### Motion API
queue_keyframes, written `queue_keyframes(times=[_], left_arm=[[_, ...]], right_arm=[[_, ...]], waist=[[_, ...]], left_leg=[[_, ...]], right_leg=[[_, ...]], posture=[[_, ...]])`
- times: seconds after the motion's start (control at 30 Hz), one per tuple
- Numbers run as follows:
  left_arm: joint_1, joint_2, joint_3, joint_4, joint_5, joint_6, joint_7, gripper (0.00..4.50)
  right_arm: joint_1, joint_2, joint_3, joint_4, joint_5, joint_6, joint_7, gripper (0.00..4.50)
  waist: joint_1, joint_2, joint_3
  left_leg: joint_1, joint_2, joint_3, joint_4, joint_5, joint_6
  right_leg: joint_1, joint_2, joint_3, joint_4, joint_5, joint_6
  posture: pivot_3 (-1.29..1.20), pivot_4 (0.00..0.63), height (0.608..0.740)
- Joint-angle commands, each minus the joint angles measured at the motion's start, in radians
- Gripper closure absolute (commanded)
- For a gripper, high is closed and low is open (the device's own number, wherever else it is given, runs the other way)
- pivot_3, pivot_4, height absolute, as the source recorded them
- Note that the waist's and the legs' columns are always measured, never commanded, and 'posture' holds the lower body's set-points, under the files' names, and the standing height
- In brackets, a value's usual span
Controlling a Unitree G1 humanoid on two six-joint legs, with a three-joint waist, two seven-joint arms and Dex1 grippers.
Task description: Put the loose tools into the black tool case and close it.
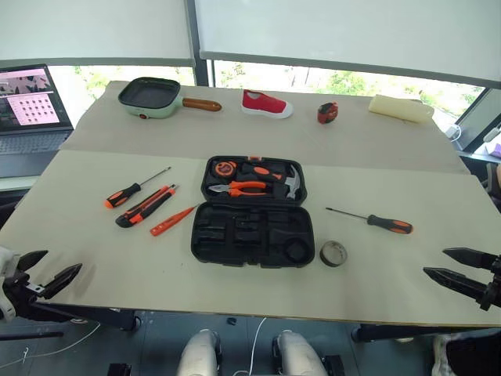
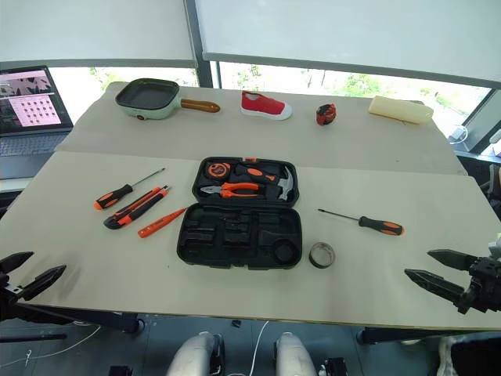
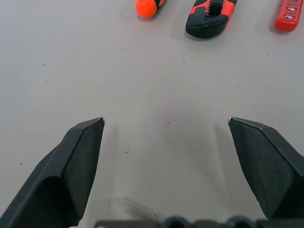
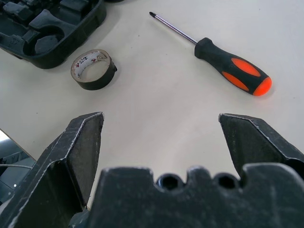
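Left eye view: black tool case (image 1: 252,213) lies open mid-table, screwdriver, knife and tester left of it, tape roll (image 1: 333,253) and Phillips screwdriver (image 1: 371,220) right. Both grippers spread wide, empty. Roll's inner print unreadable.

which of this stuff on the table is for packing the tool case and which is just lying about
For the job:
- open case
- left screwdriver
- right screwdriver
- utility knife
- tester screwdriver
- tape roll

Lying about:
- pan
- red shoe
- tape measure
- yellow sponge
- laptop
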Motion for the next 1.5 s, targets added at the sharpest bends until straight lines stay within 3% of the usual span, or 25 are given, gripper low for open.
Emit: queue_keyframes(times=[0.03,0.23,0.4,0.57,0.77,1.03,1.2,1.3,1.4,1.5], left_arm=[[-0.004,0.0,0.027,-0.023,-0.002,-0.001,0.013,0.04],[-0.064,0.022,-0.023,-0.078,-0.009,0.056,0.043,0.04],[-0.317,0.098,-0.141,-0.002,0.01,0.109,0.047,0.04],[-0.605,0.146,-0.343,0.218,0.109,0.065,-0.018,0.04],[-1.023,0.092,-0.568,0.662,0.29,-0.065,-0.058,0.04],[-1.234,0.023,-0.672,1.01,0.424,-0.196,-0.045,0.04],[-1.287,-0.001,-0.68,1.11,0.458,-0.196,-0.022,0.04],[-1.303,-0.008,-0.672,1.14,0.468,-0.189,-0.011,0.64],[-1.297,-0.016,-0.686,1.152,0.486,-0.204,-0.043,1.92],[-1.294,-0.018,-0.691,1.16,0.496,-0.195,-0.057,2.9]], right_arm=[[-0.02,0.002,-0.012,-0.022,-0.002,-0.008,-0.017,0.0],[-0.081,-0.005,0.013,-0.082,-0.009,-0.019,-0.065,0.0],[-0.226,-0.039,0.089,-0.286,0.096,0.092,-0.128,0.0],[-0.382,-0.051,0.221,-0.436,0.162,0.143,-0.175,0.0],[-0.623,-0.037,0.399,-0.537,0.244,0.208,-0.235,0.0],[-0.627,-0.045,0.398,-0.613,0.296,0.242,-0.277,0.0],[-0.594,-0.048,0.353,-0.633,0.335,0.255,-0.306,0.0],[-0.577,-0.055,0.336,-0.642,0.349,0.256,-0.314,0.0],[-0.56,-0.058,0.311,-0.646,0.363,0.263,-0.324,0.0],[-0.549,-0.062,0.298,-0.65,0.38,0.263,-0.333,0.0]], waist=[[0.0,0.0,0.0],[0.001,0.0,0.0],[0.004,0.0,0.0],[0.002,0.0,0.0],[0.002,-0.001,0.001],[0.008,-0.001,0.001],[0.011,-0.001,0.001],[0.013,-0.001,0.001],[0.015,-0.001,0.001],[0.016,-0.002,0.001]], left_leg=[[0.0,0.0,0.0,0.0,0.0,0.0],[0.0,0.0,0.0,0.0,0.0,0.0],[0.0,0.0,0.0,0.001,0.001,0.0],[0.0,0.0,-0.001,0.001,0.004,0.004],[-0.007,0.001,-0.002,0.003,0.004,0.004],[-0.012,0.002,-0.004,0.007,0.002,0.004],[-0.015,0.002,-0.006,0.011,0.002,0.005],[-0.016,0.003,-0.007,0.015,0.001,0.006],[-0.016,0.003,-0.008,0.017,0.001,0.006],[-0.016,0.003,-0.008,0.017,0.001,0.006]], right_leg=[[0.0,0.0,0.0,0.0,0.0,0.0],[0.0,0.0,0.0,0.001,0.0,0.0],[0.0,0.001,0.0,0.003,0.001,0.002],[0.0,0.003,0.0,0.004,0.002,0.003],[-0.003,0.007,0.0,0.004,0.002,0.003],[-0.005,0.007,-0.002,0.004,0.002,0.004],[-0.005,0.007,-0.004,0.005,0.002,0.004],[-0.004,0.007,-0.005,0.007,0.003,0.005],[-0.004,0.007,-0.006,0.007,0.003,0.005],[-0.003,0.007,-0.006,0.007,0.003,0.005]], posture=[[0.0,0.15,0.74],[0.0,0.15,0.74],[0.0,0.15,0.74],[0.0,0.15,0.74],[0.0,0.15,0.74],[0.0,0.15,0.74],[0.0,0.15,0.74],[0.0,0.15,0.74],[0.0,0.15,0.74],[0.0,0.15,0.74]])
